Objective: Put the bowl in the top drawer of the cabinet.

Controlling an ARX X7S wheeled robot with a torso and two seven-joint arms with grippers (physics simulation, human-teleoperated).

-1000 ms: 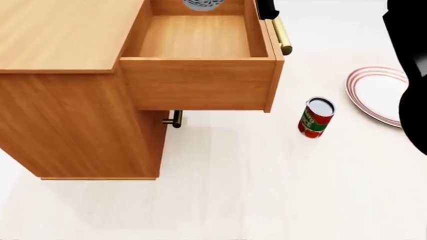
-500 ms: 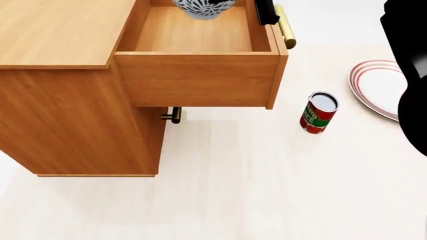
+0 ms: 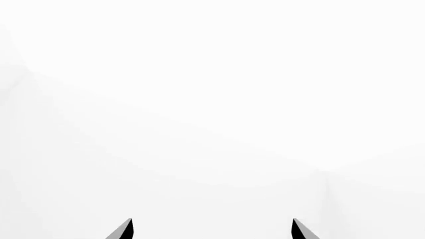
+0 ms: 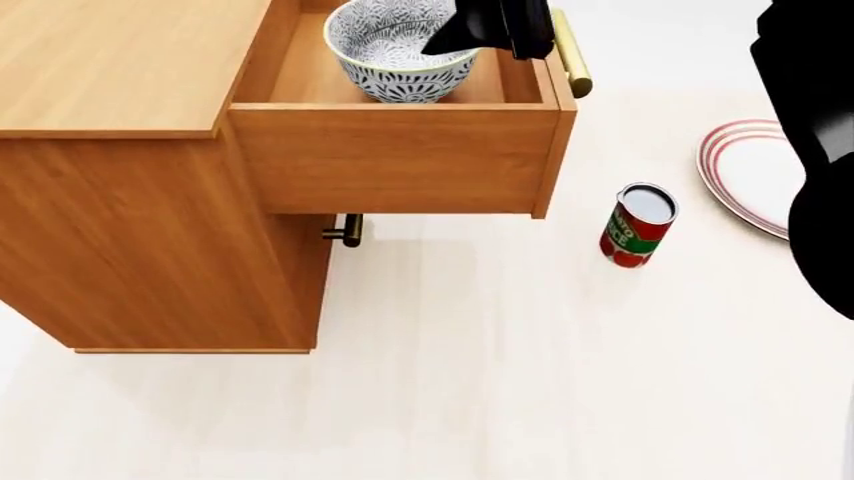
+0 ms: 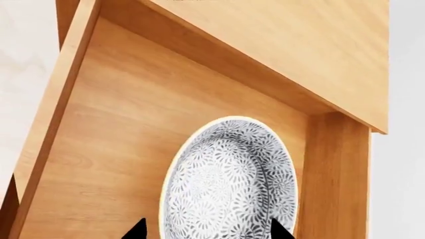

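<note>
Inside the pulled-out top drawer (image 4: 395,160) of the cabinet (image 4: 120,120) sits the bowl (image 4: 396,50), upright and over toward the handle end. The right gripper (image 4: 497,28) hangs right over its rim, fingertips (image 5: 137,230) spread either side of the bowl, though honestly I can't tell if it's gripping. The left gripper (image 3: 211,230) has its jaws apart, facing blank white. A can (image 4: 635,225) and a plate (image 4: 750,175) sit on the table nearby.
</note>
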